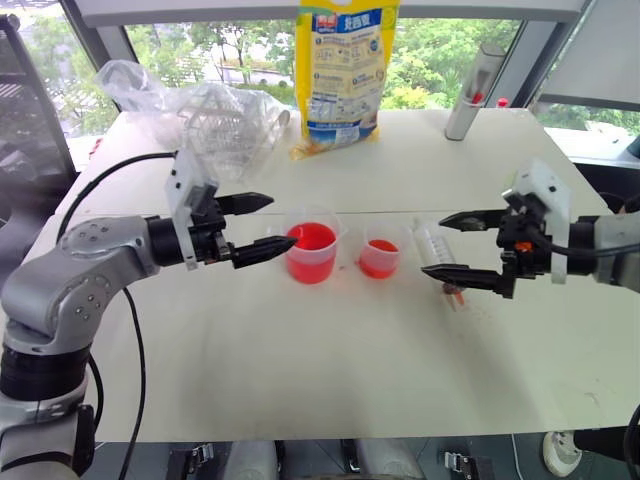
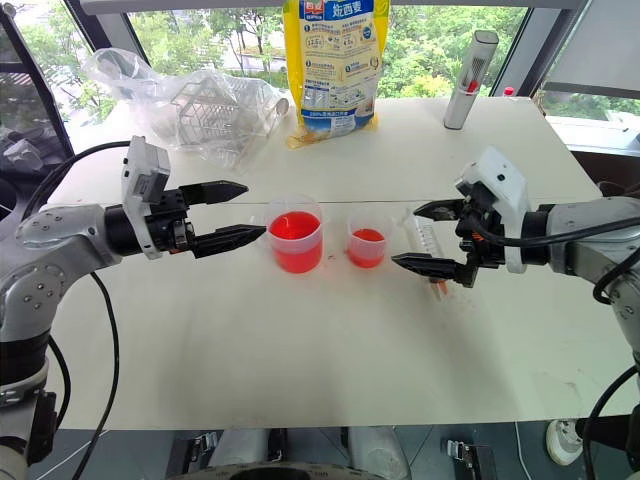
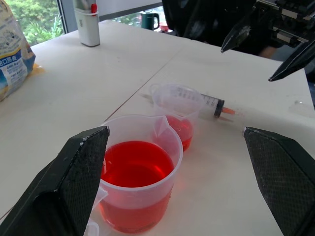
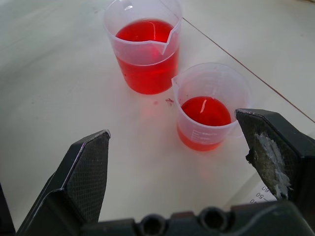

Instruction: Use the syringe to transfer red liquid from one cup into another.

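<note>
Both my grippers, left (image 1: 262,223) and right (image 1: 450,245), hang spread and empty; the right one half-hides the syringe (image 1: 436,250) at centre-right.

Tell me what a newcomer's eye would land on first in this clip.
The two clear cups of red liquid at the table's middle: the wider beaker and, on its right, the smaller cup. The syringe lies flat on the table just beyond the smaller cup. The left claw and right claw hang open on either side, holding nothing.

Clear syringe (image 3: 206,102) lies flat beside the smaller cup (image 1: 380,251); larger beaker (image 1: 312,245) holds more red liquid (image 4: 146,31).
</note>
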